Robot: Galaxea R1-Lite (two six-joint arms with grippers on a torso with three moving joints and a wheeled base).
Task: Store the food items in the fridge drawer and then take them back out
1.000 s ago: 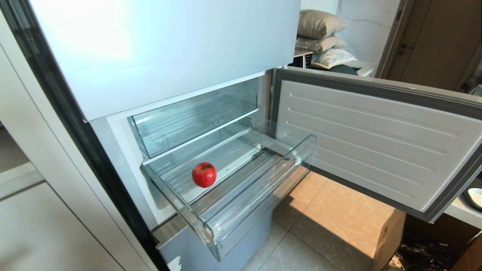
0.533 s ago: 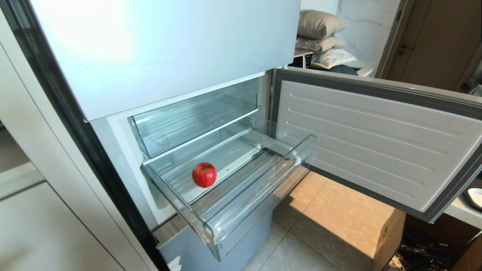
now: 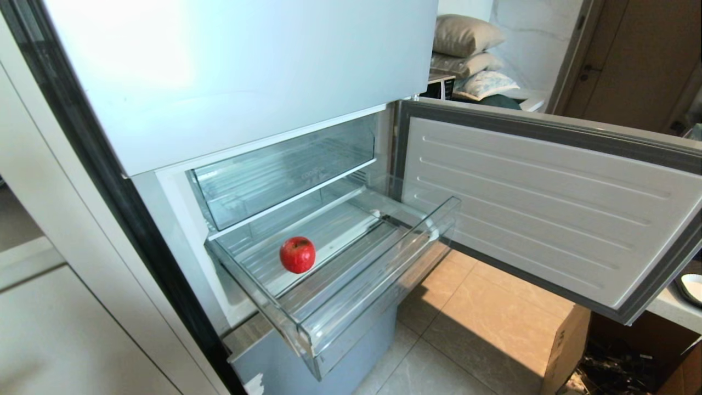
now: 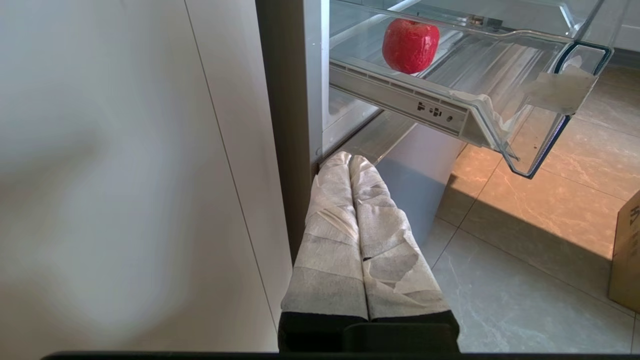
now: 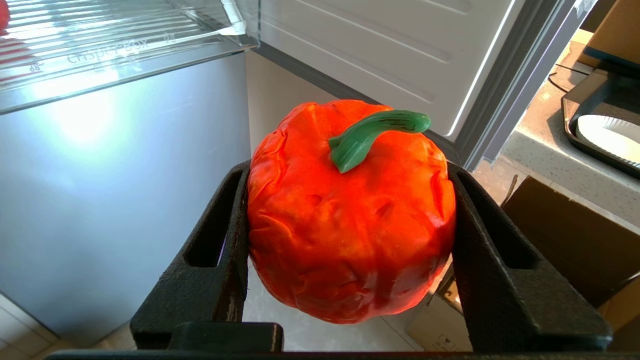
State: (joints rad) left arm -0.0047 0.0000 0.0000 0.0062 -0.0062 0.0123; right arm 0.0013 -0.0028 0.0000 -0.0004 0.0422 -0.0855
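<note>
Orange-red and wrinkled, the round fruit [image 5: 350, 210] with its curved green stem [image 5: 372, 132] sits clamped between the black fingers of my right gripper [image 5: 350, 250], filling the centre of the right wrist view. I judge that I am midway through the storing step: the red apple [image 3: 297, 254] already lies in the fridge drawer [image 3: 373, 296], left of centre in the head view, on the ribbed clear floor toward the drawer's left end. The fruit I hold is below the drawer's level, whose underside shows at the upper left of the right wrist view.

Next, I think, I must lift the fruit over the thick transparent front wall and set it on bare ribbed floor, apart from the apple. Both are round, so either may roll on the ridges; a low, gentle release seems wise.

My left gripper [image 4: 350, 165] has its pale-wrapped fingers pressed together on nothing, low beside the fridge body, under the drawer's left end. The white, ridged inner face of the fridge door [image 3: 548, 208] stands open at the right of the head view.
</note>
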